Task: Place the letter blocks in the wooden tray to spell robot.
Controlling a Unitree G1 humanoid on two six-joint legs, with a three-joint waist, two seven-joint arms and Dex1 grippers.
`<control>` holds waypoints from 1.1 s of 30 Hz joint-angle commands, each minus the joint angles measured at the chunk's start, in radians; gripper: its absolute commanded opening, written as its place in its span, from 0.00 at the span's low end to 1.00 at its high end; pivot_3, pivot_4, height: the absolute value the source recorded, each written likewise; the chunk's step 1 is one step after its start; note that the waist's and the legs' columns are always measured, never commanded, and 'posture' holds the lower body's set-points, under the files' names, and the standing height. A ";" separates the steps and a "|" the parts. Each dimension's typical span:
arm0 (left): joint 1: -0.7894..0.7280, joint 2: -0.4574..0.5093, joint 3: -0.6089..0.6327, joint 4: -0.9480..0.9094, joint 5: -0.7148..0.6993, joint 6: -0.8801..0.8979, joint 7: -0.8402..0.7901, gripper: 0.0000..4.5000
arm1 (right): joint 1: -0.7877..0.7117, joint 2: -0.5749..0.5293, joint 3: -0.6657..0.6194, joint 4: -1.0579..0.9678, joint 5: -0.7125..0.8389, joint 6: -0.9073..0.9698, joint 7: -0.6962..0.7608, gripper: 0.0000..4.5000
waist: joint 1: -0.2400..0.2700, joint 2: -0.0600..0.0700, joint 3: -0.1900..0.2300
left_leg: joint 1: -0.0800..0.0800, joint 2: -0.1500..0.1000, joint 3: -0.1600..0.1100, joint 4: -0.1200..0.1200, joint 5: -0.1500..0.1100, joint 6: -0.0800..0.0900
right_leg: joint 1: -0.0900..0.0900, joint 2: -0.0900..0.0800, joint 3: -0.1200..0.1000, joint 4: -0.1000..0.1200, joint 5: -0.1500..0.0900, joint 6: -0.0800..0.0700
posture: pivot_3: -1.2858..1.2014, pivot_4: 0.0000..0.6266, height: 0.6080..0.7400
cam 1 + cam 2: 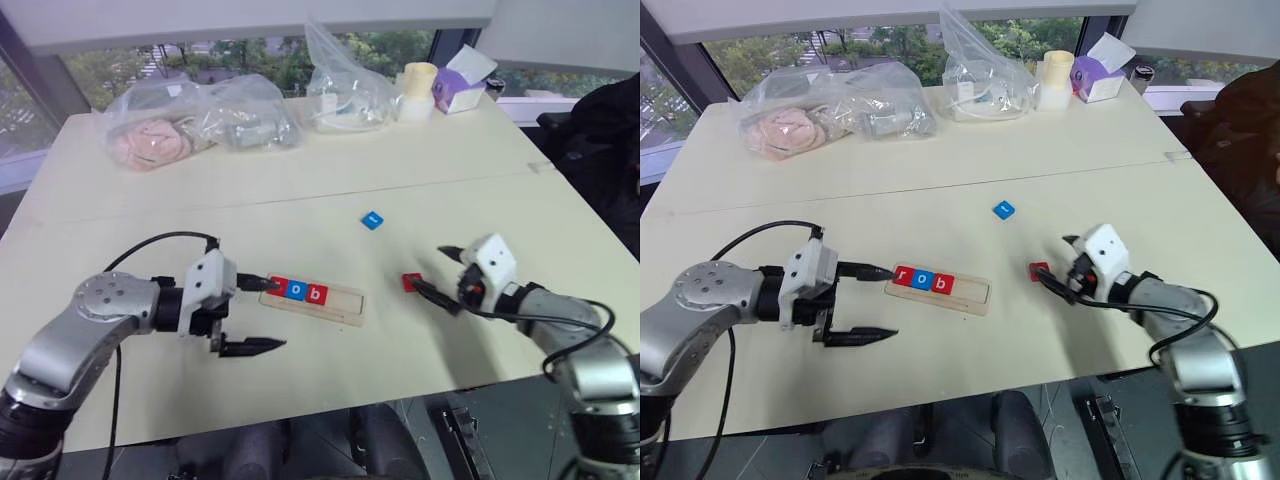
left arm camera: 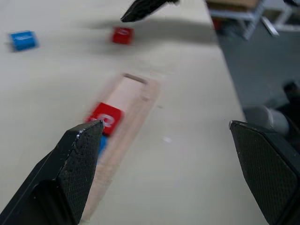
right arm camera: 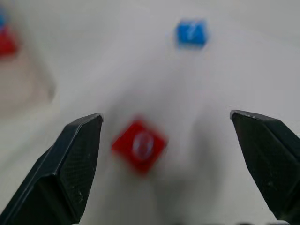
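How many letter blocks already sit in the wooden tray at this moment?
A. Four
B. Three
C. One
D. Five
B. Three letter blocks, r, o and b, fill one end of the wooden tray, while a red block and a blue block lie loose on the table.

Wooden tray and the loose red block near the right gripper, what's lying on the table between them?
Nothing: between the wooden tray and the red block the table is bare, seen in the left eye view.
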 commanded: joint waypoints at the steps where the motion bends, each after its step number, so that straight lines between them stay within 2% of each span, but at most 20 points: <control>1: -0.001 0.013 0.032 -0.081 -0.032 0.020 0.017 1.00 | -0.085 -0.062 0.061 0.158 -0.012 -0.145 0.185 0.99 | 0.001 -0.001 0.000 | 0.000 0.000 0.000 0.000 0.000 0.000 | 0.000 0.000 0.000 0.000 0.000 0.000 | 0.52 0.24 1.00; 9: 0.061 0.059 0.083 -0.160 -0.047 0.098 0.075 1.00 | -0.289 -0.060 0.183 0.486 -0.104 -0.395 0.351 0.99 | 0.000 0.000 0.001 | 0.001 0.000 0.000 0.000 0.000 0.000 | 0.000 0.001 0.000 0.001 0.001 -0.001 | 0.52 0.24 1.00; 17: 0.126 0.088 0.160 -0.252 -0.106 0.186 0.139 1.00 | -0.464 0.022 0.256 0.722 -0.163 -0.549 0.402 0.99 | 0.000 -0.001 0.001 | 0.003 0.000 0.000 -0.001 0.000 0.000 | 0.002 0.001 0.000 0.001 0.002 -0.003 | 0.52 0.24 1.00; 20: 0.164 0.092 0.183 -0.273 -0.106 0.187 0.150 1.00 | -0.473 0.045 0.269 0.757 -0.173 -0.590 0.420 0.81 | -0.002 -0.001 0.001 | 0.004 0.000 0.000 0.000 0.000 0.000 | 0.003 0.001 0.000 0.001 0.002 -0.003 | 0.52 0.24 1.00; 22: 0.180 0.095 0.197 -0.274 -0.102 0.183 0.152 1.00 | -0.466 0.048 0.273 0.760 -0.178 -0.605 0.424 0.58 | -0.002 -0.001 0.001 | 0.006 0.000 0.000 0.000 0.000 0.000 | 0.005 0.001 0.000 0.001 0.002 -0.003 | 0.52 0.24 1.00; 25: 0.200 0.099 0.209 -0.253 -0.083 0.162 0.145 1.00 | -0.450 0.048 0.268 0.734 -0.178 -0.602 0.405 0.30 | -0.002 -0.001 0.001 | 0.008 0.000 0.000 -0.001 0.000 0.000 | 0.007 0.001 0.000 0.001 0.002 -0.003 | 0.52 0.24 1.00; 26: 0.197 0.097 0.206 -0.248 -0.078 0.159 0.148 1.00 | -0.447 0.047 0.268 0.722 -0.180 -0.593 0.397 0.26 | -0.001 -0.001 0.001 | 0.008 0.000 0.000 -0.001 0.000 0.000 | 0.007 0.001 0.000 0.001 0.002 -0.003 | 0.52 0.24 1.00; 28: 0.186 0.096 0.200 -0.234 -0.069 0.156 0.155 1.00 | -0.440 0.056 0.252 0.646 -0.157 -0.528 0.362 0.26 | -0.002 -0.001 0.001 | 0.008 0.000 0.000 -0.001 0.000 0.000 | 0.007 0.001 0.000 0.001 0.002 -0.003 | 0.52 0.24 1.00; 31: 0.180 0.106 0.179 -0.179 -0.020 0.114 0.136 1.00 | -0.403 0.125 0.213 0.376 -0.055 -0.289 0.237 0.26 | -0.004 0.000 0.001 | 0.008 0.000 0.000 -0.001 0.000 0.000 | 0.006 0.001 0.001 0.002 0.002 -0.004 | 0.52 0.24 1.00; 33: 0.182 0.111 0.163 -0.158 0.005 0.085 0.119 1.00 | -0.359 0.151 0.224 0.217 -0.055 -0.167 0.164 0.26 | -0.003 0.000 0.001 | 0.008 0.001 0.000 -0.002 0.000 0.000 | 0.005 0.001 0.001 0.003 0.001 -0.005 | 0.52 0.24 1.00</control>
